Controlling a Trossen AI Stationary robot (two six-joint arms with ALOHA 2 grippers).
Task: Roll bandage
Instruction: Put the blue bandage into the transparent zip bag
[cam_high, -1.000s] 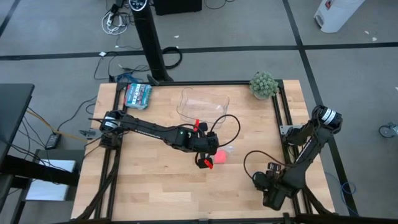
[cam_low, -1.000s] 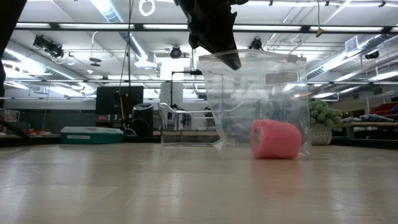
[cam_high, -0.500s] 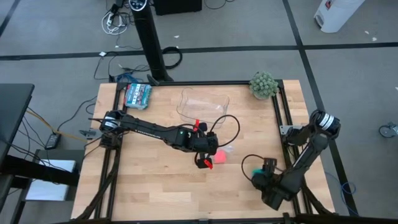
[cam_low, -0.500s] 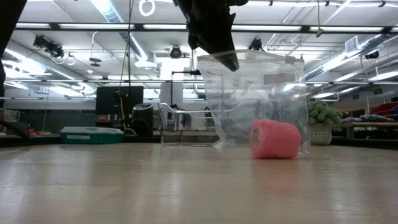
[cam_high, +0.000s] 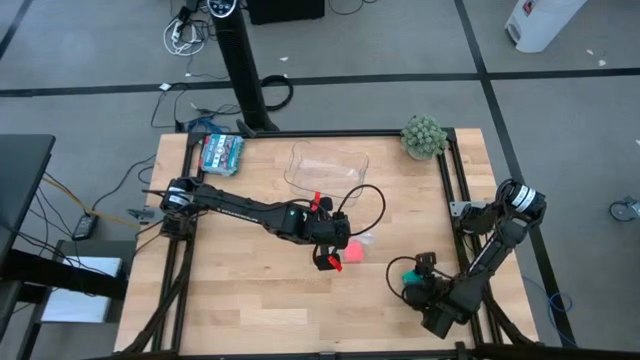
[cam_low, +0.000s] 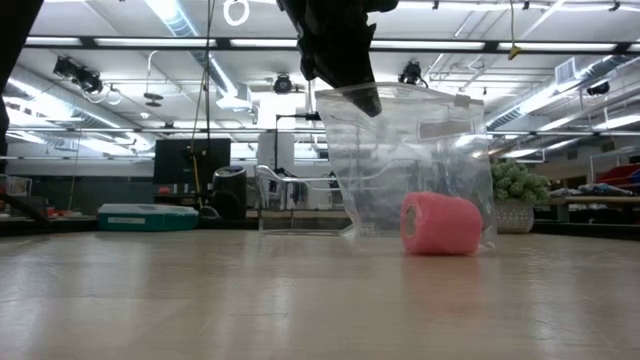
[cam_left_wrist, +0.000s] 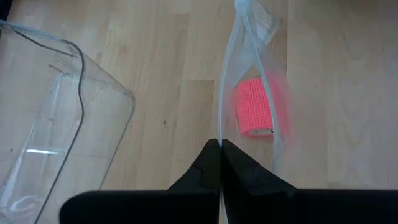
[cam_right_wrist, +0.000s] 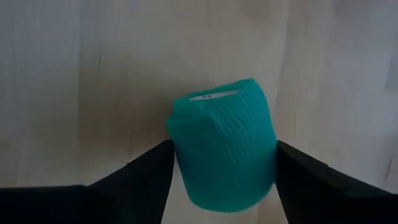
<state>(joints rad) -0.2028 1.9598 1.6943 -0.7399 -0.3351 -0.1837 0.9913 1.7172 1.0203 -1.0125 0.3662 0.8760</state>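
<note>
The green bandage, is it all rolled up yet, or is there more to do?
Rolled up, it looks like: the green bandage is a tight little roll. It sits between the right gripper's fingers, which hold it from both sides. The left gripper pinches a clear plastic bag shut, with a pink roll inside. Perhaps the green roll goes in a bag next, but I can't tell.

We read this as a robotics lab or open workshop hall. The wooden table (cam_high: 260, 290) sits in a black metal frame on grey carpet tile, with loose cables (cam_high: 185, 35) on the floor behind the table and a black column stand (cam_high: 240, 70) just beyond its far edge. Looking level past the table we see an exposed ceiling with strip lights (cam_low: 180, 15) and ducts (cam_low: 600, 70), plus a dark monitor (cam_low: 190, 160) and benches far behind.
</note>
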